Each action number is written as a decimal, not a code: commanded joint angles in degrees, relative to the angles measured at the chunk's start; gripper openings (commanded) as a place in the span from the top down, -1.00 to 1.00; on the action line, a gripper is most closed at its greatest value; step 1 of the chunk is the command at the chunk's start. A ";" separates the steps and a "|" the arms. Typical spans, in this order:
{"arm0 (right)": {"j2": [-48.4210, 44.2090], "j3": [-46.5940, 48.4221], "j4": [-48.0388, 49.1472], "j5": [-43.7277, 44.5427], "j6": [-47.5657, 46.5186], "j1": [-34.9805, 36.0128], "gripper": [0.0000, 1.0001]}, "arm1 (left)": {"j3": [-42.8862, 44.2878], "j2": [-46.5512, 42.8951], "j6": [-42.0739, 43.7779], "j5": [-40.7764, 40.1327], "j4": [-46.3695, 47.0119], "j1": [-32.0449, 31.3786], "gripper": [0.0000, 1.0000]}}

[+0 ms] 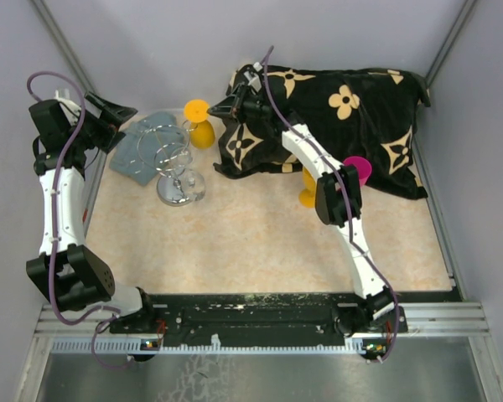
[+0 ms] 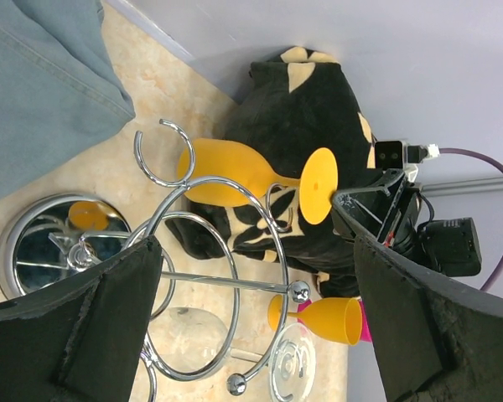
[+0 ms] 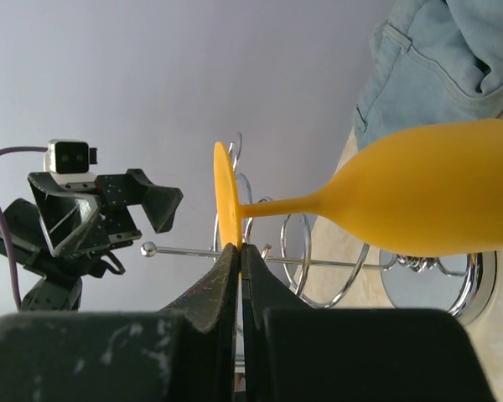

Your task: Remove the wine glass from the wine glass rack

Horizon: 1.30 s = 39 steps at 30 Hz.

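The beige table (image 1: 260, 243) carries a black floral blanket (image 1: 352, 126) bunched towards 1 o'clock and a grey-blue denim cloth (image 1: 138, 155) towards 10 o'clock. Just beside the cloth, at its 4 o'clock, stands the wine glass rack (image 1: 181, 186).

The right claw (image 1: 225, 106) is pinched tight on the rim of the foot of the orange wine glass (image 1: 201, 126). This glass hangs upside down in the air at 1 o'clock of the rack, near its rings; whether it touches a ring I cannot tell.

The left claw (image 1: 120, 121) hangs at 10 o'clock of the rack, spread wide and holding nothing.

A clear glass (image 2: 193, 331) hangs in the rack. 2 more glasses, a second orange glass (image 1: 308, 191) and a pink glass (image 1: 358, 170), sit at the blanket's 6 o'clock edge.
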 commanded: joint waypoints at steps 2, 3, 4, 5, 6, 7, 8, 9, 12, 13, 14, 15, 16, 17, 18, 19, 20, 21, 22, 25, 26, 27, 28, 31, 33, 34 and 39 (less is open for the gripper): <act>-6.18 0.40 2.88 0.28 0.31 -0.24 1.00 | 0.16 -1.11 -0.56 1.54 2.00 0.26 -1.00; -6.48 0.18 2.81 0.29 0.22 -0.32 1.00 | 0.41 -0.97 -0.52 1.75 2.14 0.26 -0.99; -6.85 -0.07 2.65 0.35 -0.02 -0.41 1.00 | 0.82 -0.88 -0.57 1.97 2.28 0.26 -0.99; -7.40 -0.46 2.47 0.37 -0.33 -0.51 1.00 | 1.49 -0.67 -0.61 2.15 2.48 0.26 -0.99; -7.95 -1.13 2.31 0.37 -0.65 -0.65 1.00 | 2.38 -0.30 -0.69 2.40 2.63 0.26 -0.99; -8.59 -1.74 2.23 0.37 -1.00 -0.80 1.00 | 3.37 0.05 -0.65 2.65 2.96 0.26 -0.99; -9.16 -2.56 2.20 0.42 -1.31 -0.97 1.00 | 4.62 0.48 -0.72 2.99 3.24 0.26 -0.99; -9.87 -3.48 2.38 0.44 -1.43 -1.16 1.00 | 6.45 1.01 -0.74 3.43 3.51 0.24 -0.99; -11.72 -5.97 3.19 0.29 -1.63 -1.77 1.00 | 10.88 2.96 -0.99 5.57 4.41 0.25 -0.99; -12.30 -6.39 3.09 0.37 -1.99 -1.85 1.00 | 12.20 3.61 -1.43 6.62 4.92 0.24 -0.99; -12.90 -6.56 2.72 0.37 -2.40 -2.11 1.00 | 13.47 4.17 -2.17 7.97 5.72 0.19 -0.98; -13.66 -6.64 2.24 0.37 -2.89 -2.29 1.00 | 14.54 4.64 -3.06 9.34 6.76 0.12 -0.98; -14.25 -6.68 1.96 0.33 -3.28 -2.46 1.00 | 15.30 4.96 -4.19 10.89 8.08 -0.03 -0.98; -14.98 -6.75 1.62 0.29 -3.67 -2.72 1.00 | 16.00 5.24 -5.28 12.33 9.43 -0.26 -0.97; -15.72 -6.87 1.28 0.17 -4.09 -2.98 1.00 | 16.49 5.43 -6.40 13.46 10.60 -0.72 -0.97; -16.54 -6.93 0.81 0.05 -4.46 -3.25 1.00 | 16.96 5.44 -7.14 14.83 11.69 -1.30 -0.96; -17.51 -7.13 0.26 -0.10 -4.91 -3.59 1.00 | 17.34 5.40 -7.78 15.71 12.61 -2.08 -0.96; -18.69 -7.53 -0.21 -0.27 -5.48 -3.90 1.00 | 17.63 5.31 -8.34 16.52 13.39 -3.00 -0.96; -19.89 -7.92 -0.87 -0.51 -6.12 -4.25 1.00 | 17.84 5.16 -8.60 17.35 14.08 -4.05 -0.96; -24.06 -9.00 -4.71 -1.12 -9.31 -5.38 1.00 | 17.94 4.51 -8.08 18.50 15.04 -8.05 -0.96; -25.55 -9.58 -6.08 -1.45 -10.67 -5.91 1.00 | 17.69 4.25 -7.74 18.64 15.09 -9.51 -0.96; -27.03 -10.51 -7.13 -1.73 -11.59 -6.30 1.00 | 17.43 4.03 -7.38 18.72 15.14 -10.91 -0.96; -28.79 -11.69 -8.06 -1.93 -12.42 -6.72 1.00 | 16.98 3.79 -7.01 18.74 15.18 -12.41 -0.96; -34.05 -16.85 -9.47 -2.49 -14.31 -7.35 1.00 | 15.44 3.46 -6.55 18.35 15.17 -15.75 -0.96; -37.76 -20.80 -10.15 -2.96 -15.26 -7.38 1.00 | 14.62 3.74 -6.50 18.02 15.16 -17.05 -0.97; -39.53 -23.19 -10.13 -2.97 -15.60 -7.38 1.00 | 14.51 3.96 -6.63 18.06 15.34 -17.44 -0.97; -48.24 -34.97 -8.25 -2.32 -16.38 -7.38 1.00 | 14.65 5.30 -7.57 18.35 16.16 -20.12 -0.97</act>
